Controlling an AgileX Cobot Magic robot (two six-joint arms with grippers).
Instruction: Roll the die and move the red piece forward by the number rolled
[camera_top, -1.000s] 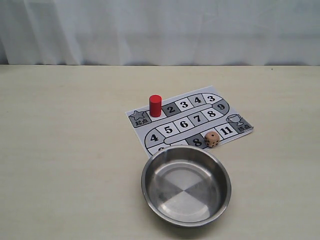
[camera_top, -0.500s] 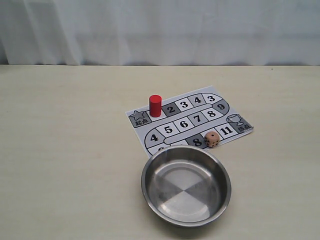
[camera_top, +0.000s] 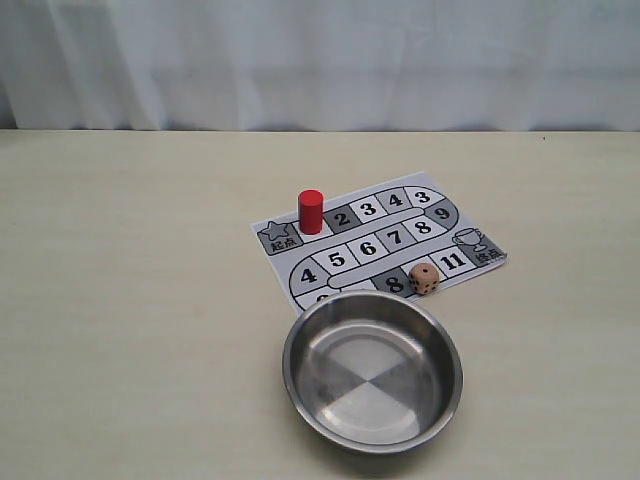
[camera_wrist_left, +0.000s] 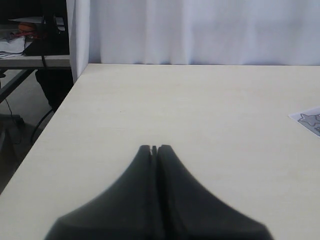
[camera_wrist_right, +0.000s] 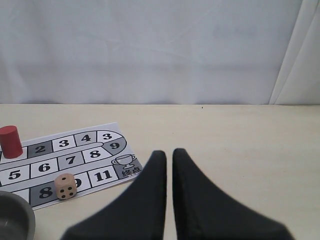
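The red piece (camera_top: 311, 211) stands upright on the numbered paper board (camera_top: 368, 248), on the square between the star square and square 2. It also shows in the right wrist view as the red piece (camera_wrist_right: 10, 141). The die (camera_top: 424, 279) rests on the board's near row between squares 8 and 11, and the die (camera_wrist_right: 65, 186) lies well off to the side of my right gripper (camera_wrist_right: 169, 152). That gripper is shut and empty, only a thin slit between its fingers. My left gripper (camera_wrist_left: 154, 148) is shut over bare table, far from the board's corner (camera_wrist_left: 310, 119). Neither gripper appears in the exterior view.
A round steel bowl (camera_top: 290, 360) sits just in front of the board, its rim close to the die; its edge (camera_wrist_right: 17, 215) shows in the right wrist view. The table's left edge (camera_wrist_left: 55, 115) drops off beside my left gripper. White curtain lines the back.
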